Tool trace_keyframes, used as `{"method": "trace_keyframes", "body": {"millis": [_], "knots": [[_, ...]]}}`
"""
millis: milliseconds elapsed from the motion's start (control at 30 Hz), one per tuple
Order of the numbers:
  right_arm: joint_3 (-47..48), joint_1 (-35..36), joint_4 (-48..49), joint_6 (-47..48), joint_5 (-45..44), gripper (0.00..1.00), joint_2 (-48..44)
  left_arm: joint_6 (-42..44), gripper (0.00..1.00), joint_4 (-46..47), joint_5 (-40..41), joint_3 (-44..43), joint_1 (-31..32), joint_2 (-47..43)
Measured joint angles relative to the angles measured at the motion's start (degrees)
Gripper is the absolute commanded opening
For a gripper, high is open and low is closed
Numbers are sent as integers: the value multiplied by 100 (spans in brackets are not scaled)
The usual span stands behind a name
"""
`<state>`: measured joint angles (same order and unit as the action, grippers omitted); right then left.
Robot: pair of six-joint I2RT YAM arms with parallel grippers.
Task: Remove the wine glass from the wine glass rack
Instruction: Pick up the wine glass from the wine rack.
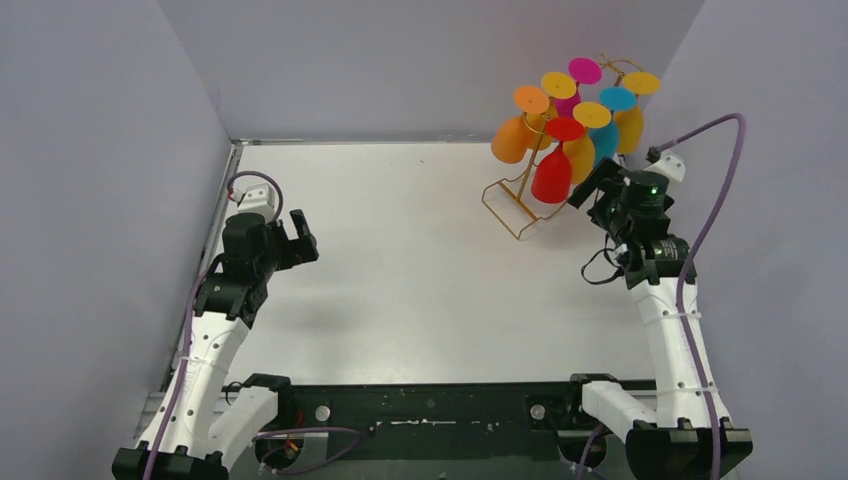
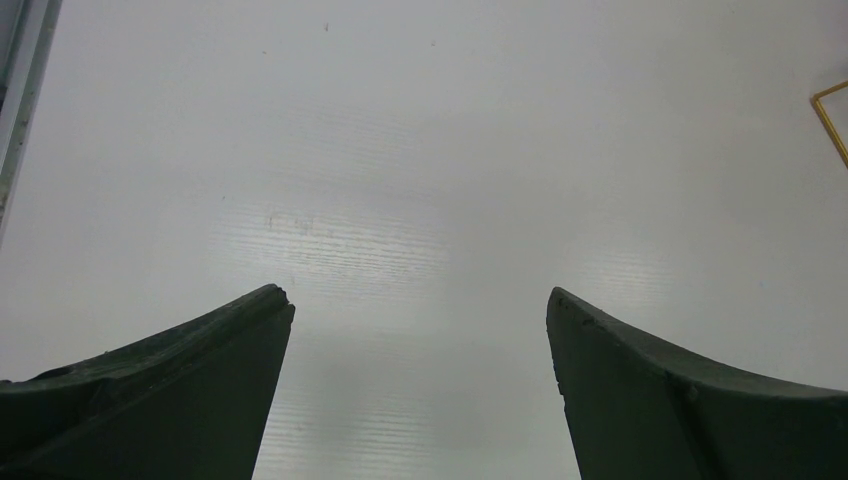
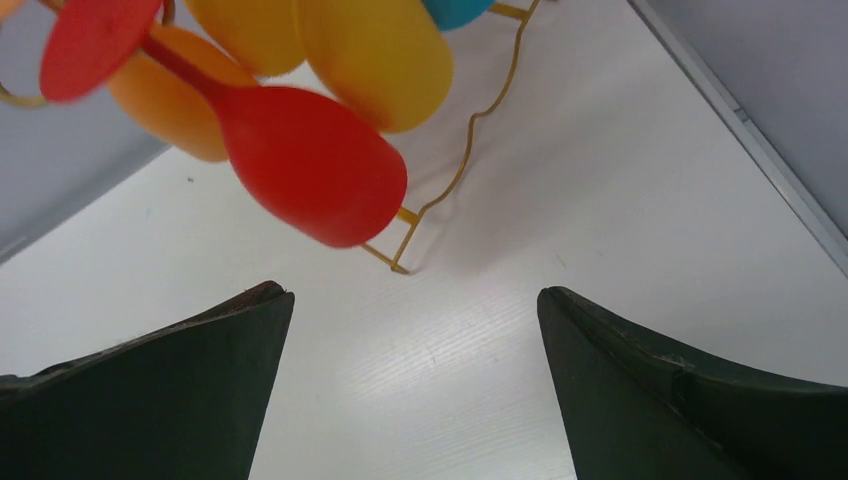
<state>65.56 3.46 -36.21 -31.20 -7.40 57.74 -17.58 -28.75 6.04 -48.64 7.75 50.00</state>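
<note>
Right gripper [image 3: 415,295] spread wide, empty, close to red wine glass [image 3: 310,165] but not touching. Glass hangs bowl-down on wine glass rack [image 1: 501,215], far-right corner of tabletop [image 1: 400,260]. Left gripper [image 2: 420,300] also released, near left edge.

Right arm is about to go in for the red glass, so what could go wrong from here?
1. The red wine glass hangs close among the yellow glass and orange glass; the open right gripper might knock those loose.
2. The wine glass rack is thin wire; pulling the glass could drag or tip it.
</note>
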Motion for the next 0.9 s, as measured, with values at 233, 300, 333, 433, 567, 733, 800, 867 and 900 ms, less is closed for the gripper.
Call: {"method": "trace_keyframes", "body": {"millis": [233,300,333,433,567,733,800,867,900], "knots": [[758,-1307,313,-293,1482,88,616,0,97,181,61,376,0,-201],[737,-1541,542,-555,2046,85,719,9,97,201,55,496,0,-275],[706,-1606,684,-691,2277,84,756,15,97,205,48,538,0,-304],[577,-1703,1207,-1154,3064,81,907,24,97,214,-33,717,0,-396],[562,-1698,1637,-1550,3622,78,1029,24,97,210,-107,898,0,-514],[562,-1700,2081,-1818,3930,70,1054,46,97,289,-278,935,0,-581],[562,-1700,2223,-1908,4004,64,1099,63,97,317,-332,940,4,-581],[551,-1700,2415,-2031,4074,63,1178,72,97,334,-352,940,11,-581],[544,-1700,2483,-2085,4107,62,1224,74,97,337,-358,942,11,-581]]}}
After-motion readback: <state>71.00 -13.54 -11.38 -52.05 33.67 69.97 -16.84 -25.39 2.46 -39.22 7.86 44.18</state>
